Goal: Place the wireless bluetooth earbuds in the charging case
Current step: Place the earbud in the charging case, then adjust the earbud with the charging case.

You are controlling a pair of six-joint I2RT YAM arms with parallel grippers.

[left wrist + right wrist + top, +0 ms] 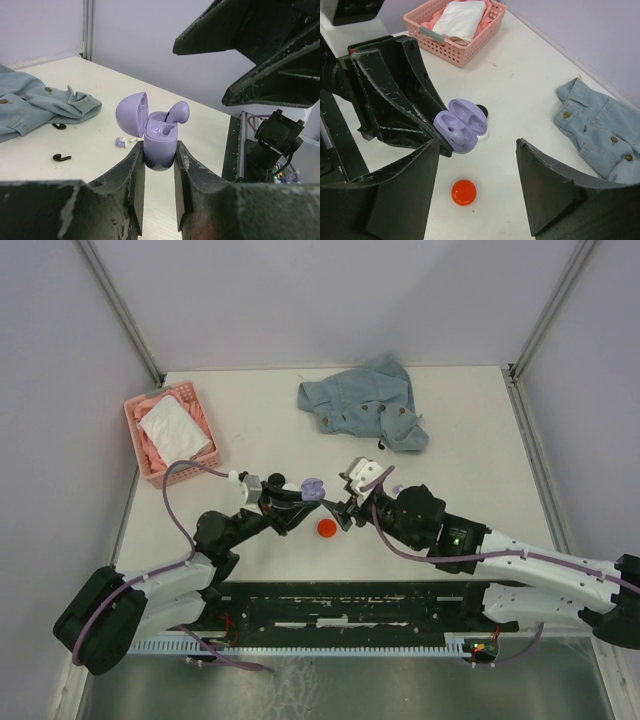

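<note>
My left end effector (159, 150) gripped the open lilac charging case (160, 142), and a lilac earbud (179, 112) stood half-seated just above its tips, so I judged the right end effector (479, 150), spread wide nearby, should press it straight down, gently.

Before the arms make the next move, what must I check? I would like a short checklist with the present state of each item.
1. Left pincer holds the lilac case securely: ok, one finger presses on each side.
2. Case lid is open: ok, it is tipped back.
3. Earbud in the case is fully seated: not ok, its head stands well above the slot.
4. Right pincer is free to work: ok, it is open and empty.
5. Loose lilac earbud is located: ok, it lies on the table to the right of the case.
</note>
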